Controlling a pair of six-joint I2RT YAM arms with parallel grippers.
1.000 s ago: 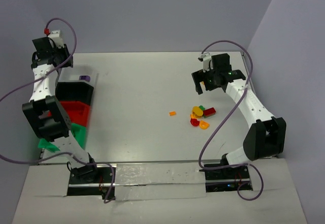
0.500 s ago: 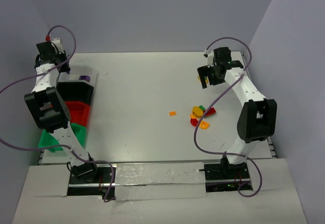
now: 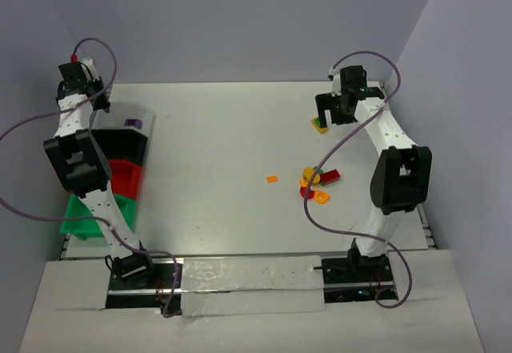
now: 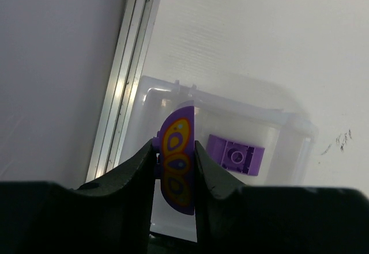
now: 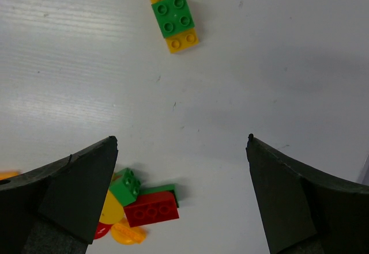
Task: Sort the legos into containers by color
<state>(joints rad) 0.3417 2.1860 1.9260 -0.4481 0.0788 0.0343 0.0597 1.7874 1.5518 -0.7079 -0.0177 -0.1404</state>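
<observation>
My left gripper (image 4: 176, 150) is shut on a rounded purple lego with yellow-orange markings (image 4: 177, 162) and holds it above the clear bin (image 4: 288, 124). A purple brick (image 4: 235, 154) lies in that bin. In the top view the left gripper (image 3: 86, 97) is at the far left, by the clear bin (image 3: 112, 121). My right gripper (image 5: 181, 139) is open and empty, high above the table. A green brick stacked on a yellow one (image 5: 173, 15) lies beyond it, and shows in the top view (image 3: 321, 125) too. A pile with a red brick (image 5: 151, 208), a small green brick (image 5: 125, 186) and yellow and orange rounded pieces (image 5: 112, 211) lies below.
Along the left edge stand the black bin (image 3: 116, 143), the red bin (image 3: 126, 178) and the green bin (image 3: 84, 215). A lone orange lego (image 3: 272, 179) lies mid-table, left of the pile (image 3: 316, 183). A metal rail (image 4: 124, 87) runs beside the clear bin.
The right gripper has moved back and to the right, and the green-on-yellow brick now lies uncovered on the table. The left gripper has come down towards the clear bin.
</observation>
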